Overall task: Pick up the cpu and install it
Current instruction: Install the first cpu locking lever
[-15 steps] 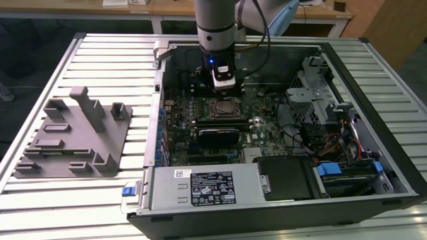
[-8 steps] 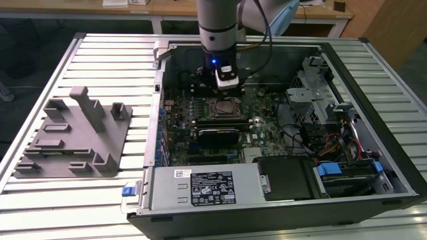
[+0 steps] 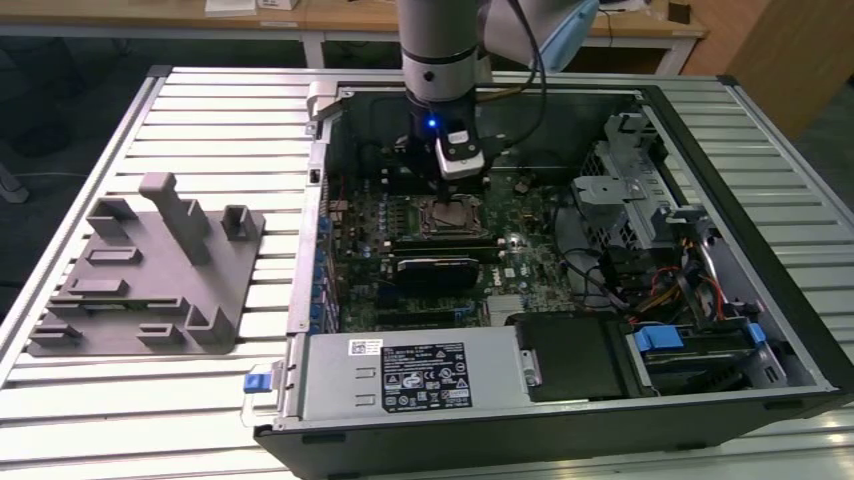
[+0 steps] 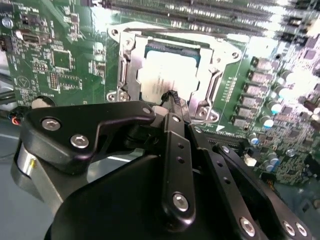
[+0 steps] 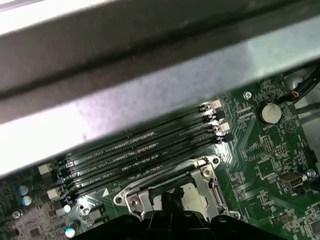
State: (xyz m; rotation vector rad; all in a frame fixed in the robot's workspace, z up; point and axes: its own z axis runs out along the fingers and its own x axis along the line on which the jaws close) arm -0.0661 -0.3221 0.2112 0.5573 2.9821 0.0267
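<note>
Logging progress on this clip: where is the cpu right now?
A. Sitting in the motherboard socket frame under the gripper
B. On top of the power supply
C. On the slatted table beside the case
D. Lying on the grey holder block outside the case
A: the second wrist view shows the cpu lying inside the socket frame, with the gripper just above it.

Hidden parts, socket area
Pincer body covers the cpu near edge; whether its tips touch it, unclear.
</note>
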